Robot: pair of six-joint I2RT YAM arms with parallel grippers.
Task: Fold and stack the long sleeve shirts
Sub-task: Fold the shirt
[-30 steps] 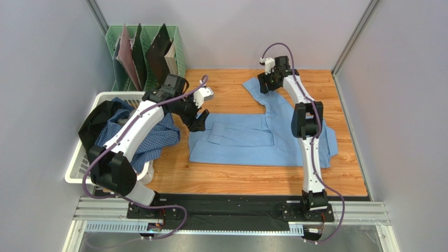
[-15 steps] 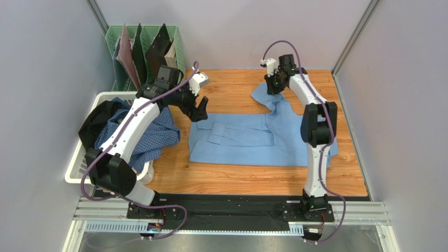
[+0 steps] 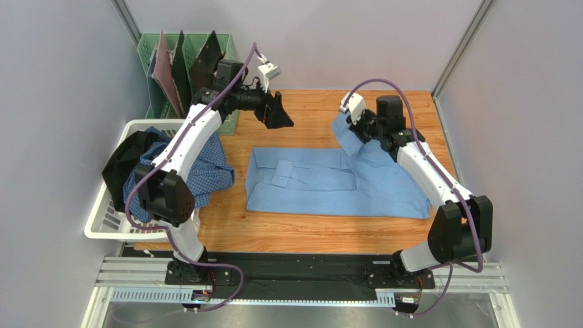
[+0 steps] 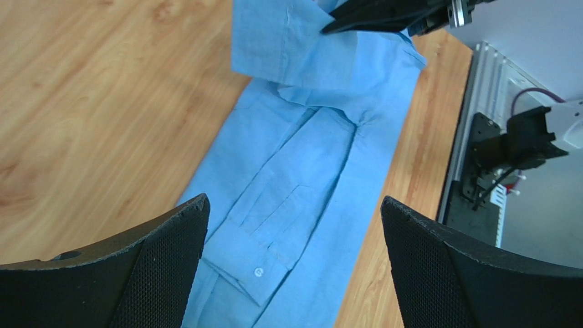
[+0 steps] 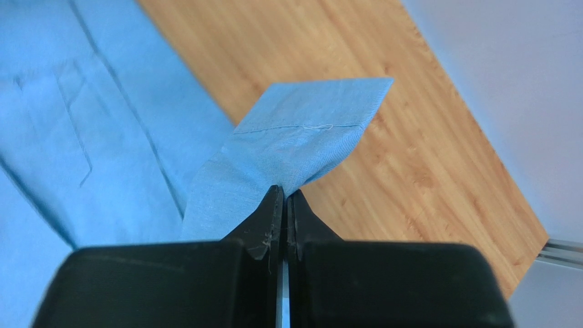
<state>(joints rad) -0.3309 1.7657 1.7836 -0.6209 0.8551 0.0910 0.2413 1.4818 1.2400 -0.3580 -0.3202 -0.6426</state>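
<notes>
**Right gripper pinches a sleeve of the light blue shirt, left gripper hangs open**

Grey walls (image 3: 308, 41) close in a wooden desk (image 3: 308, 236). At its far left corner stands a green file rack (image 3: 154, 48) with dark folders in it. The light blue shirt (image 3: 328, 184) lies spread flat across the middle of the desk. One sleeve is folded over the body, and its buttoned cuff (image 4: 258, 272) shows in the left wrist view.

The right gripper (image 3: 357, 130) is at the shirt's far right part, its jaws pressed together on the other sleeve (image 5: 308, 130) just below the cuff. The sleeve end is raised off the wood and stands up tilted above the shirt.

The left gripper (image 3: 282, 116) hangs in the air over the bare far edge of the desk, apart from the shirt. Its two fingers (image 4: 171, 260) are spread wide and hold nothing.

The checked shirt (image 3: 205, 174) is heaped in a white basket (image 3: 102, 229) at the left side of the desk. It spills over the rim onto the wood, with a black cloth (image 3: 120, 164) beside it in the same basket.
</notes>
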